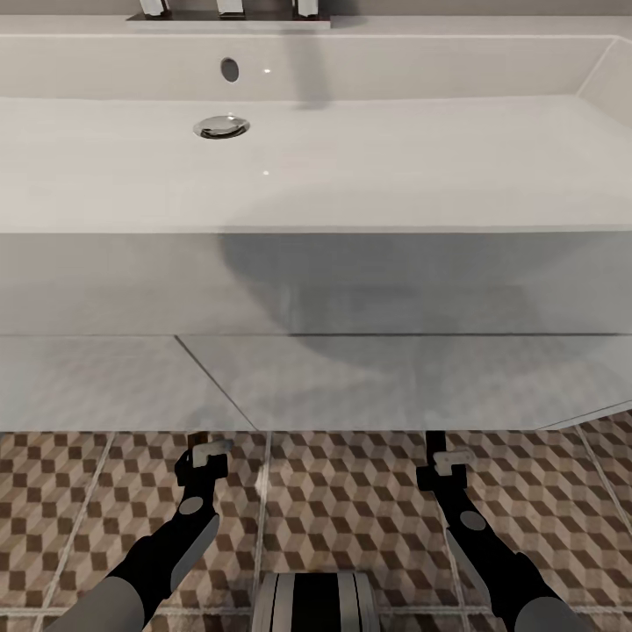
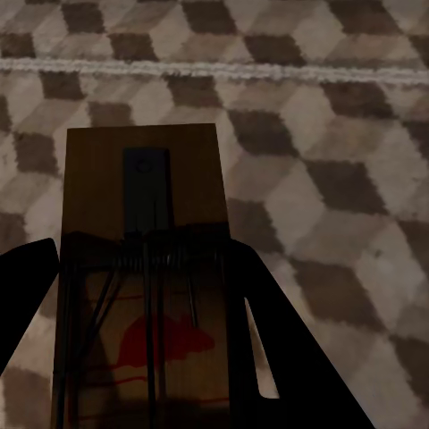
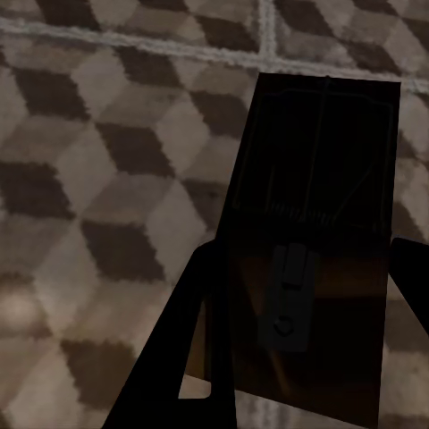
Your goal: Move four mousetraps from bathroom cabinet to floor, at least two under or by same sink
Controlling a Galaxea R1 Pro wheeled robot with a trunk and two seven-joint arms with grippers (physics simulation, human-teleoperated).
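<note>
The white bathroom sink (image 1: 316, 167) with its chrome tap (image 1: 230, 9) stands right in front of me. Below it lies the cube-patterned bathroom floor (image 1: 351, 509). My left gripper (image 1: 200, 449) hangs low at the sink's bottom edge. It is shut on a brown wooden mousetrap (image 2: 143, 197), held flat just above the tiles (image 2: 340, 134) between black fingers (image 2: 277, 349). My right gripper (image 1: 436, 446) sits at the same height further right. It is shut on a second mousetrap (image 3: 313, 161), which looks dark in shadow over the floor (image 3: 107, 179). The cabinet is out of view.
The sink's vanity front (image 1: 316, 377) overhangs both grippers closely. A drain (image 1: 221, 126) sits in the basin. My own base (image 1: 316, 601) shows at the bottom centre. Pale grout lines (image 1: 262, 509) cross the tiles between the arms.
</note>
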